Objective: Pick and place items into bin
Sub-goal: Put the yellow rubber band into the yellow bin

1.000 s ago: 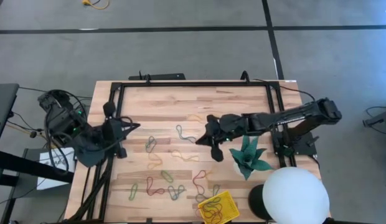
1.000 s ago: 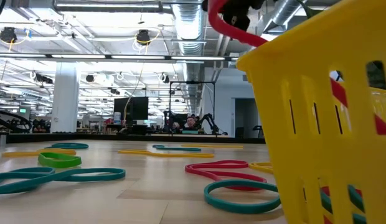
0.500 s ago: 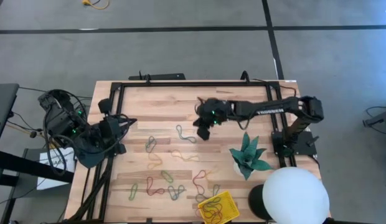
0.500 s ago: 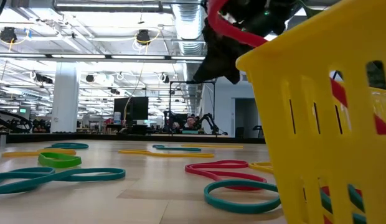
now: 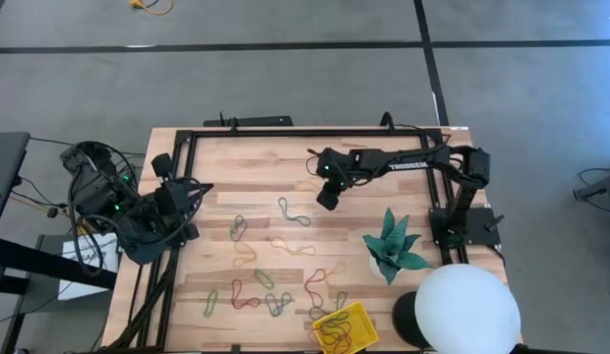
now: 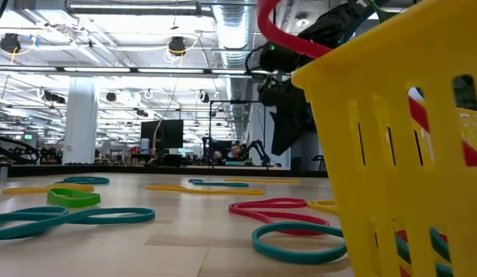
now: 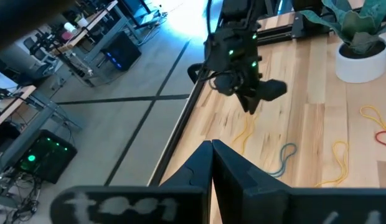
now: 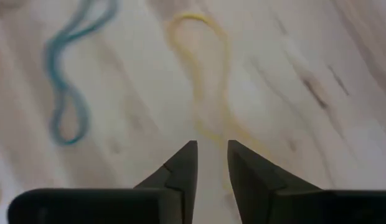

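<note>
Several thin loops, the items, in red, green, yellow and blue lie flat on the wooden table (image 5: 256, 157). More of them sit in the small yellow bin (image 5: 361, 317) at the near edge, and a red one hangs over the bin's rim (image 6: 281, 35). My right gripper (image 8: 211, 158) hovers open over a yellow loop (image 8: 208, 68), fingers pointing steeply down. It is at the table's far middle (image 5: 327, 200). A blue loop (image 8: 65, 93) lies beside the yellow one. My left gripper (image 7: 211, 155) waits shut above the table's left edge (image 5: 202, 189).
A teal leafy plant (image 5: 394, 246) in a white pot and a big white sphere (image 5: 467, 310) stand at the table's near right. A black frame (image 5: 305, 133) runs along the far and left sides. Bare wood lies between the loops.
My right gripper has swung from the table's middle toward the far edge. It has come down toward the yellow loop and tipped from nearly level to steeply downward. The loops and the bin have stayed in place.
</note>
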Robot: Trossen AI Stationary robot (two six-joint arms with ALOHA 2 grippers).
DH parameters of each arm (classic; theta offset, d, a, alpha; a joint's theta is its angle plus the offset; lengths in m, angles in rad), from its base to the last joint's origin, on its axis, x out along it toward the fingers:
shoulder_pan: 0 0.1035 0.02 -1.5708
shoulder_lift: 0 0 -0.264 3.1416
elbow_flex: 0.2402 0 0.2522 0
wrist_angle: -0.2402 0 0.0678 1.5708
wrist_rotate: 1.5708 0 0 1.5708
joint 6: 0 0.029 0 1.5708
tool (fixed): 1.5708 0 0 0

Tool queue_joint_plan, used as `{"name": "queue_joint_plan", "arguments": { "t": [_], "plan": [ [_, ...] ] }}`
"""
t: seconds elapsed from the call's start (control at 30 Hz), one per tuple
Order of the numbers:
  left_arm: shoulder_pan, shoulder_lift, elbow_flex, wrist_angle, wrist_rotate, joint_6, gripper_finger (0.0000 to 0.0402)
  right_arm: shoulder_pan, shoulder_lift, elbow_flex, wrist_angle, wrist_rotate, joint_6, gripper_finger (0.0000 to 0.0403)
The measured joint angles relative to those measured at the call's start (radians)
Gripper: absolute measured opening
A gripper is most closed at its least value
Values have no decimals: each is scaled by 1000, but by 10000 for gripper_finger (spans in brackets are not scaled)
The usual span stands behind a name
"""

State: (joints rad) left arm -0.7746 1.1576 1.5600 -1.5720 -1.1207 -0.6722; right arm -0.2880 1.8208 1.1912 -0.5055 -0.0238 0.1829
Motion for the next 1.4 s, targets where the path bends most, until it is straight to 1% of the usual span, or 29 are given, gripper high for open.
{"name": "queue_joint_plan", "arguments": {
  "t": [0.2,0.33,0.5,0.57,0.8,1.17,1.27,1.4],
  "plan": [
    [0,0,0,0,8,-7,0,-30,95,55,-40,8,-8,102],
    [0,0,0,0,13,-25,0,-40,159,89,-47,14,-8,104],
    [0,0,0,0,21,-30,0,-42,203,136,-67,114,-9,101],
    [0,0,0,1,27,-30,0,-40,213,142,-70,127,-15,101],
    [0,0,0,1,43,-30,0,-20,210,143,-90,128,-35,102],
    [0,0,0,1,49,-31,0,-11,136,142,-90,121,-34,102],
    [0,0,0,1,49,-31,0,3,141,142,-92,107,-34,102],
    [0,0,0,1,49,-31,0,21,193,141,-88,106,-35,102]
  ]
}}
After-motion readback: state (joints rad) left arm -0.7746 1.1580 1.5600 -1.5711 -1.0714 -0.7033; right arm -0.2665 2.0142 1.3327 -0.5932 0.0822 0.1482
